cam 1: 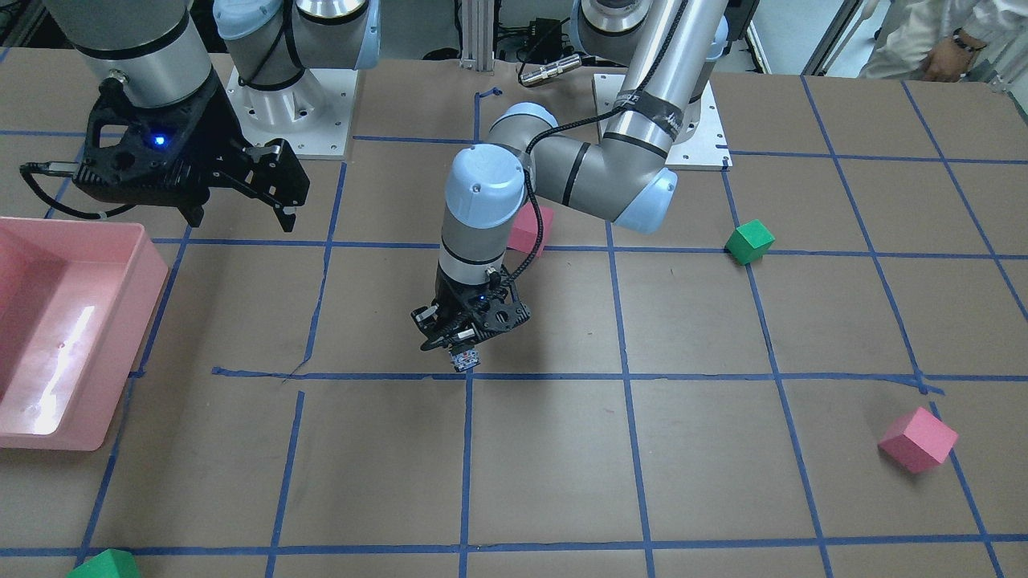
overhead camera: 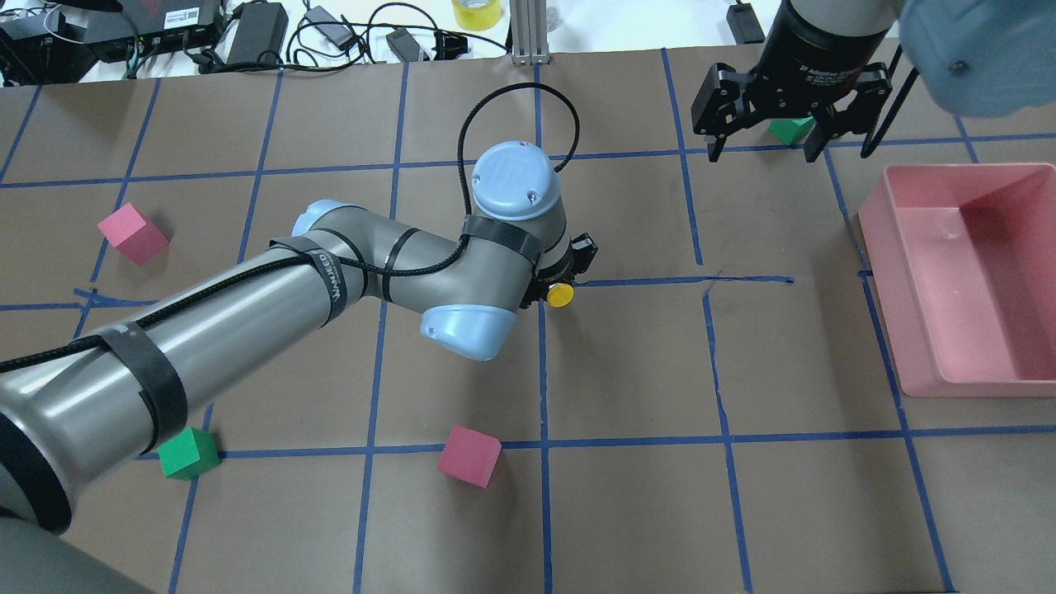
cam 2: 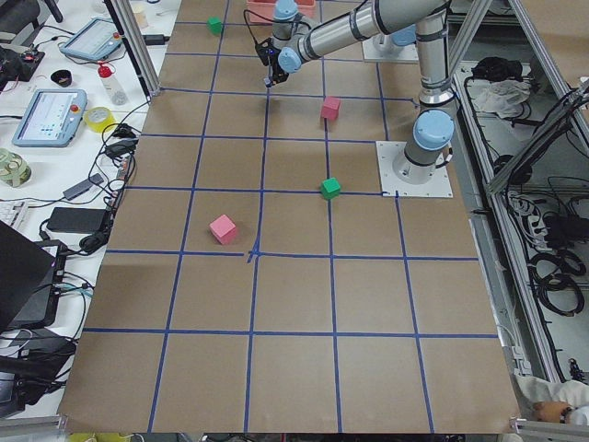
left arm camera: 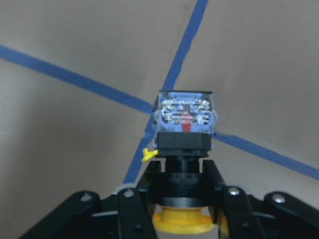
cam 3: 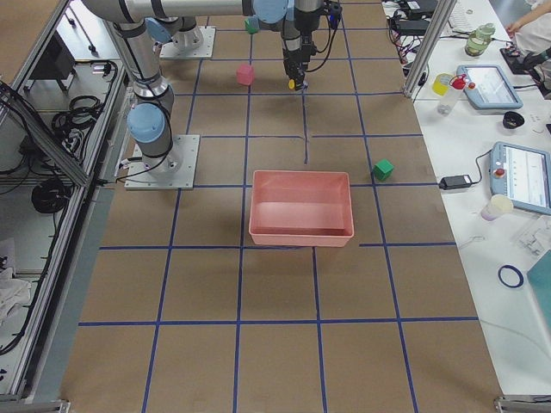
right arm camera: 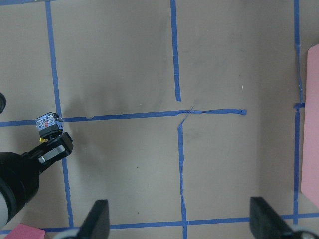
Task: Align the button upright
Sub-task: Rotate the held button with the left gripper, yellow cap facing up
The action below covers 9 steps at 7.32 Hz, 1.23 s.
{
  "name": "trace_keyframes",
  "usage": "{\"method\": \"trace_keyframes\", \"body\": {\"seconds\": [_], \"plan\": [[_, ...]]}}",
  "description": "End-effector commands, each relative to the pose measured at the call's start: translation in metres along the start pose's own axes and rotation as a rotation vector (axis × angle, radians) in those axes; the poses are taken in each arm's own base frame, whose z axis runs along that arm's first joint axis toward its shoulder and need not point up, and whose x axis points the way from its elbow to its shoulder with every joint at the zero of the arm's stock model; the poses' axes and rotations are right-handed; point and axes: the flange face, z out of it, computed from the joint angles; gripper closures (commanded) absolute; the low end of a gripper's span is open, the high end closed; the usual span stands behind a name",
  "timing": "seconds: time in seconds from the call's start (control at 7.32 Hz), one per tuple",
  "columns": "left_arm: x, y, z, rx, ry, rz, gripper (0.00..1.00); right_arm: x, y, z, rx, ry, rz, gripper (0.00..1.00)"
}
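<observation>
The button (left arm camera: 185,119) has a yellow cap, a black body and a grey-blue terminal base. My left gripper (cam 1: 460,347) is shut on its black body, over a crossing of blue tape lines mid-table. The terminal base (cam 1: 464,359) points down at the table and the yellow cap (overhead camera: 561,294) shows beside the wrist from above. I cannot tell whether the base touches the table. The button also shows in the right wrist view (right arm camera: 48,123). My right gripper (overhead camera: 763,148) is open and empty, raised over the table, well away from the button.
A pink bin (overhead camera: 881,297) stands on the robot's right side. Pink cubes (overhead camera: 132,233) (overhead camera: 469,455) and a green cube (overhead camera: 188,453) lie on the left half. Another green cube (overhead camera: 792,129) lies on the right half. An operator stands at the table's end (cam 1: 932,40).
</observation>
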Motion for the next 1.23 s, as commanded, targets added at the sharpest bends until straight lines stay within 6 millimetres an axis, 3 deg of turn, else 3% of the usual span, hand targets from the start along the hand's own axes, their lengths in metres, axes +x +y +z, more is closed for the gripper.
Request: {"method": "trace_keyframes", "body": {"seconds": [0.0,0.27,0.55,0.68,0.82,1.09], "plan": [[-0.015,-0.037,-0.003,-0.189,0.056,-0.319,1.00,0.001,0.000,-0.001,0.002,0.003,-0.002,0.00],[-0.024,-0.048,0.004,-0.322,0.060,-0.447,1.00,0.000,0.002,-0.002,0.002,0.006,-0.002,0.00],[-0.059,-0.073,0.016,-0.468,0.117,-0.543,1.00,0.004,0.001,-0.002,0.004,0.032,0.000,0.00],[-0.069,-0.075,0.025,-0.505,0.123,-0.553,1.00,0.003,0.002,-0.002,0.003,0.032,-0.002,0.00],[-0.074,-0.075,0.032,-0.513,0.112,-0.562,1.00,0.003,0.002,-0.003,0.004,0.032,-0.002,0.00],[-0.078,-0.086,0.027,-0.560,0.153,-0.596,1.00,0.003,0.003,-0.002,0.003,0.036,-0.003,0.00]]}}
